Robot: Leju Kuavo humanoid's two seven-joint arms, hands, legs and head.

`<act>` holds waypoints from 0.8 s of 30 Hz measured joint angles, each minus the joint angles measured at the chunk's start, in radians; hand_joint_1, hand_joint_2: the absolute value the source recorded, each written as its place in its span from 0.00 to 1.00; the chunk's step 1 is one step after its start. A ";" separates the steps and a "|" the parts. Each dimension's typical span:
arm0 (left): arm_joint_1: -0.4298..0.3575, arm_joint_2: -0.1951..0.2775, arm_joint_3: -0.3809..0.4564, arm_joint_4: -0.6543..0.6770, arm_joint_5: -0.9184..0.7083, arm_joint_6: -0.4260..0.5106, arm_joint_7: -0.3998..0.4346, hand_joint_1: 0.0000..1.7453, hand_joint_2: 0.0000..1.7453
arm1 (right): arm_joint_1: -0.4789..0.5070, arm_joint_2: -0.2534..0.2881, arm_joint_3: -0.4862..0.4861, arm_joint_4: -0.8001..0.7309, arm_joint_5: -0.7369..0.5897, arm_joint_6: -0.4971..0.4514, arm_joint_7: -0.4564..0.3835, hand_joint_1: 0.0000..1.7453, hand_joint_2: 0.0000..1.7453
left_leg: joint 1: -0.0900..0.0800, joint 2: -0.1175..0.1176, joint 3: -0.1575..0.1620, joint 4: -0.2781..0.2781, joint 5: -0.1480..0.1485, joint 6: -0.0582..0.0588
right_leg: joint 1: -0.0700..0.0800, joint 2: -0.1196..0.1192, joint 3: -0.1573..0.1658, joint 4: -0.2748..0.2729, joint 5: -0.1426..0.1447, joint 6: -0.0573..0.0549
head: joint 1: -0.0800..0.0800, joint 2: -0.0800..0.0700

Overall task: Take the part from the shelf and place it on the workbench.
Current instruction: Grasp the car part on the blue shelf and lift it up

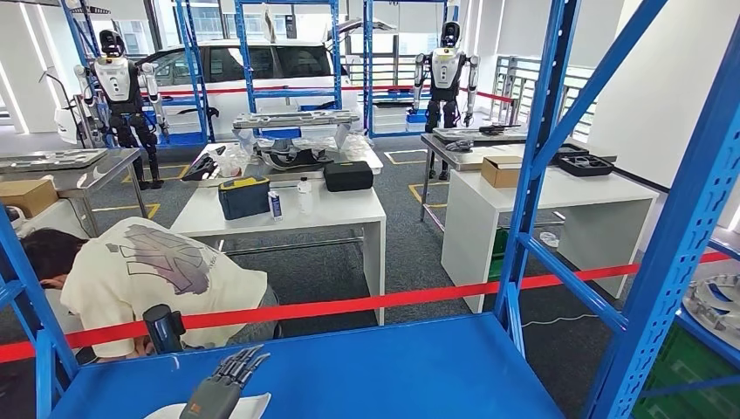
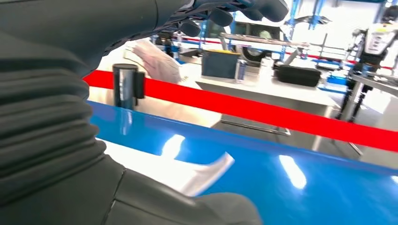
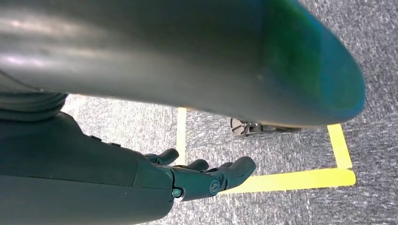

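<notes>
No legible text, label, brand name or number on any surface; the dark graphic on the back of the person's pale shirt (image 1: 166, 256) is a pattern without readable letters; the small bottle (image 1: 275, 205) on the white table (image 1: 349, 212) carries a label too small to read; yellow floor tape (image 3: 300, 179) bears no writing

Part (image 1: 253, 405) lies on shelf (image 1: 393, 375) at 11 o'clock, left hand (image 1: 229, 380) over it. Tape (image 1: 349, 305) runs behind the shelf. Person (image 1: 148, 275) at 10 o'clock, table (image 1: 288, 209) at 12, behind the tape.
</notes>
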 joint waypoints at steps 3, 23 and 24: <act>0.000 0.001 -0.025 -0.001 -0.008 -0.009 0.004 0.00 1.00 | 0.000 0.000 -0.008 0.000 0.000 0.000 0.000 0.00 0.00 | 0.000 0.000 0.000 0.000 0.000 0.000 | 0.000 0.000 0.000 0.000 0.000 0.000 | 0.000 0.000; 0.003 0.052 -0.148 0.042 -0.013 -0.072 0.050 0.00 1.00 | 0.000 0.000 -0.019 0.000 0.011 0.000 -0.008 0.00 0.00 | 0.000 0.000 0.001 -0.001 0.000 0.000 | 0.000 0.000 0.000 0.000 -0.001 0.002 | 0.000 0.000; 0.001 0.053 -0.150 0.047 -0.013 -0.077 0.058 0.00 1.00 | 0.000 0.000 -0.020 0.000 0.011 0.000 -0.009 0.00 0.00 | 0.000 0.000 0.001 -0.001 0.000 0.000 | 0.000 0.000 0.000 0.000 -0.001 0.002 | 0.000 0.000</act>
